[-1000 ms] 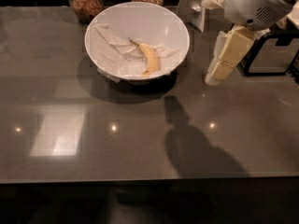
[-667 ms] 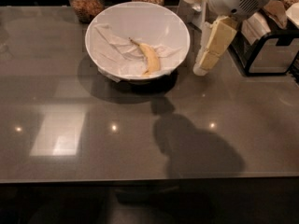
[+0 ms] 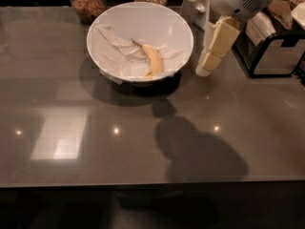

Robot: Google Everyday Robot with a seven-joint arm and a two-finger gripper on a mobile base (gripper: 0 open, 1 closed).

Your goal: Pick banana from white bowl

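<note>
Glossy dark countertop (image 3: pixel 143 175) fills most of the camera view and carries small lamp reflections and the broad shadow (image 3: pixel 200 151) of the arm. Toward the back stands the white bowl (image 3: pixel 162 25), wide and shallow. Crumpled white paper (image 3: pixel 114 51) lines it, which probably cushions the fruit and stops it sliding on the glazed wall.

The banana (image 3: pixel 153 61) lies on that paper, right of the bowl's centre and near its front wall. Its thin stem points up and to the left. It is uncovered and apart from the rim, so it looks open to a grasp from above.

Behind the bowl are two glass jars (image 3: pixel 87 1) of brown grains, near its back rim but not touching it.

The gripper (image 3: pixel 205 70) hangs just outside the bowl's right rim, tilted with its tip low and angled toward the bowl. It carries nothing, and it is spread wide open. Standing beside the bowl and not over it, it appears to be on approach, and it must clear the rim before dropping to the banana.

A dark box with a pale front (image 3: pixel 276 56) sits to the far right, clear of that path.
</note>
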